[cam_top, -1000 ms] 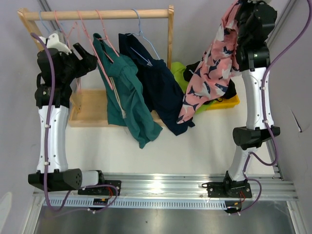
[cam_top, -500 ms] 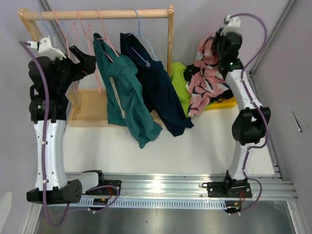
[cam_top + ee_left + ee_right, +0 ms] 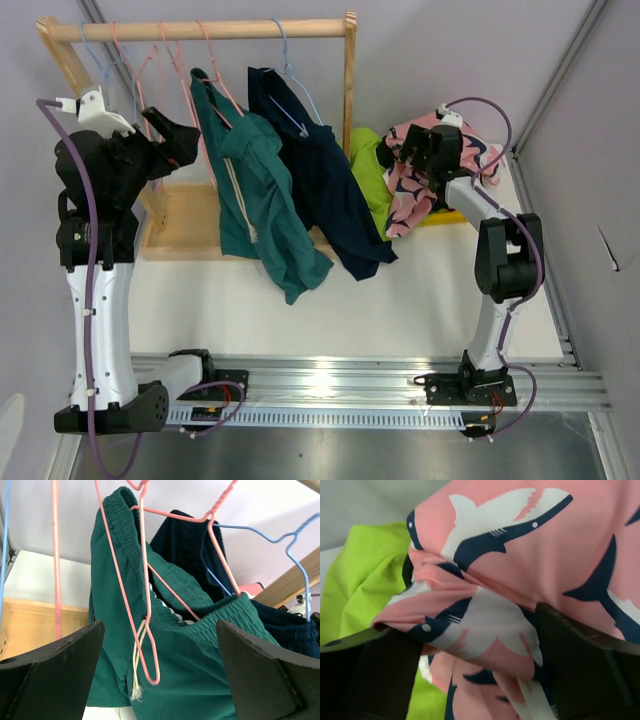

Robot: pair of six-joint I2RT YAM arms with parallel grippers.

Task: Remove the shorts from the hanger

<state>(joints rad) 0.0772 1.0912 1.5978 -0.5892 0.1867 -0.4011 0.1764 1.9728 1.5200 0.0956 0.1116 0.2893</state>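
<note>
Filling yellow bin (image 3: 440,217): pink shorts (image 3: 410,190), lime garment (image 3: 368,165)

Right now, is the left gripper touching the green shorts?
Cannot tell. In the left wrist view the open left gripper frames the green shorts, its fingers overlapping the fabric with no clear gap or contact.
</note>
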